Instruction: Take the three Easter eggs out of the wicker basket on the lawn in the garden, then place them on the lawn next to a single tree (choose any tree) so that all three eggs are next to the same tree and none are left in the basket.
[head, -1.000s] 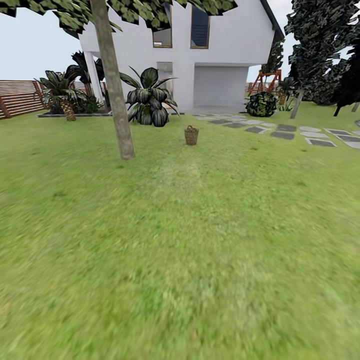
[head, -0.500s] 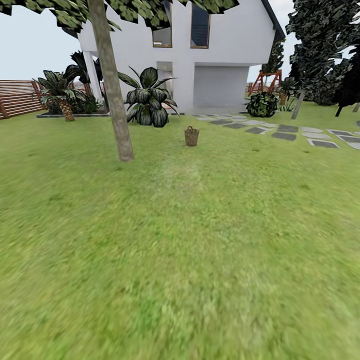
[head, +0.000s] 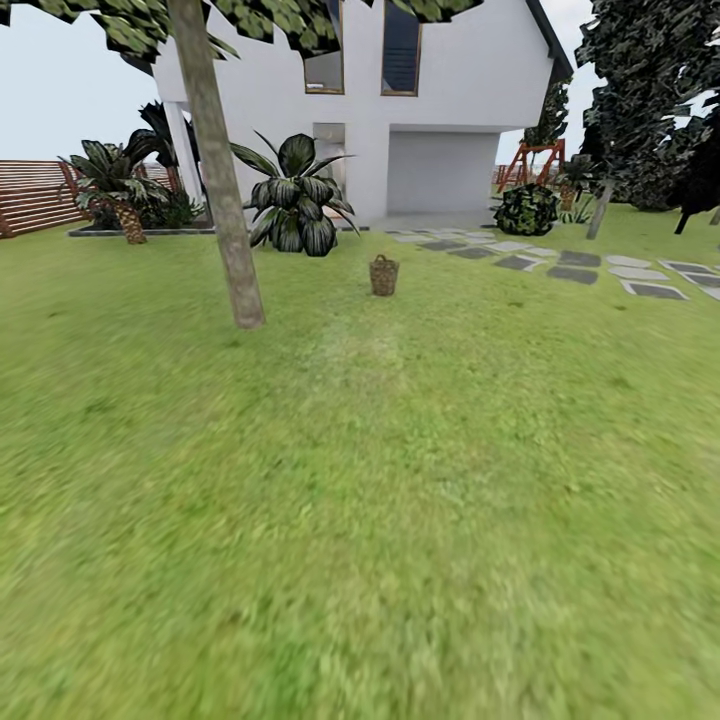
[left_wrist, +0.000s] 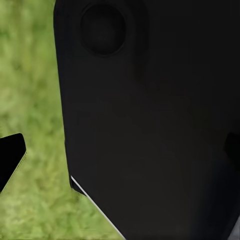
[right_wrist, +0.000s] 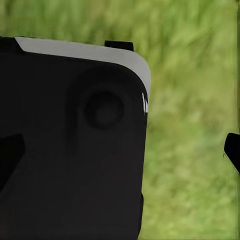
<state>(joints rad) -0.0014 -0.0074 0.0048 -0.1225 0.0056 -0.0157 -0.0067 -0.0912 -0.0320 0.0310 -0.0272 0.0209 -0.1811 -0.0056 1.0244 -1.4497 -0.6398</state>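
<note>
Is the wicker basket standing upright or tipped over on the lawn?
Upright. In the head view the wicker basket stands on its base on the lawn, rim upward, right of the tree. Contents cannot be told.

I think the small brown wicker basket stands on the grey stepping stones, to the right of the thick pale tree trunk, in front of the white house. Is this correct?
Not quite. In the head view the small brown wicker basket stands on the green lawn, not on the grey stepping stones, which lie further right. The rest holds: it is to the right of the thick pale tree trunk, in front of the white house.
</note>
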